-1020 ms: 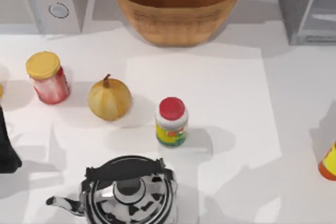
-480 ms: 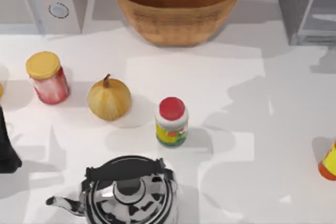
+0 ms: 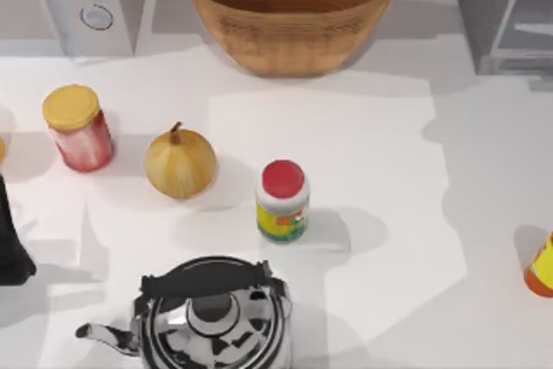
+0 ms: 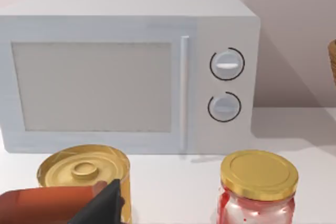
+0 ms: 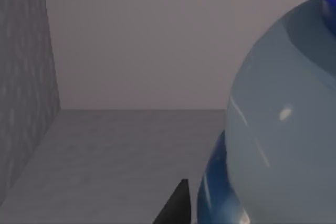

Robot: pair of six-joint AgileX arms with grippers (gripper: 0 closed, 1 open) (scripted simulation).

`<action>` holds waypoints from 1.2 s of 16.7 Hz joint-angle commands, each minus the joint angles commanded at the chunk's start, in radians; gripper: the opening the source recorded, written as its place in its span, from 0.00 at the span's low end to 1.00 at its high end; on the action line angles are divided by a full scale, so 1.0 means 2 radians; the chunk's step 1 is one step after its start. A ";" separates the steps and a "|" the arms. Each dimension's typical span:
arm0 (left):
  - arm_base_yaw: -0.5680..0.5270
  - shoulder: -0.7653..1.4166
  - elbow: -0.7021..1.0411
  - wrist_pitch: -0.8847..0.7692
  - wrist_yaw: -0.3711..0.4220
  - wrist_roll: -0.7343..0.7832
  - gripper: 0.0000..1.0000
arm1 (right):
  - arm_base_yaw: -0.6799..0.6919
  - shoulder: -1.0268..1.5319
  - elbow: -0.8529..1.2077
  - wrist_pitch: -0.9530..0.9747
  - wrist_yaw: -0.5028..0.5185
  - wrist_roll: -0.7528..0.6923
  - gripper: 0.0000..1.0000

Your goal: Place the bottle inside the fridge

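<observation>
Sitting close against right tool [image 5: 176, 205]: bottle [image 5: 283, 124], inside fridge [image 5: 131, 77].

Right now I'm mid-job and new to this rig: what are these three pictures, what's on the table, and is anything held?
This is a simulated pair of AgileX arms at a white table. One camera looks down from above; one rides on each wrist.

From above: a wicker basket, microwave, yellow-lidded jar, onion, red-lidded jar, kettle, an orange container, and the fridge at far right.

The right wrist camera shows the bottle very close against grey walls, apparently the fridge interior. Whether it's gripped, I can't tell. The left wrist camera faces the microwave.
</observation>
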 joint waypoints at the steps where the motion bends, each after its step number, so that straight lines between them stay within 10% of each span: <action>1: 0.000 0.000 0.000 0.000 0.000 0.000 1.00 | -0.005 0.011 0.008 0.007 -0.005 0.000 0.01; 20: 0.000 0.000 0.000 0.000 0.000 0.000 1.00 | 0.013 0.129 0.230 -0.084 0.014 -0.001 0.01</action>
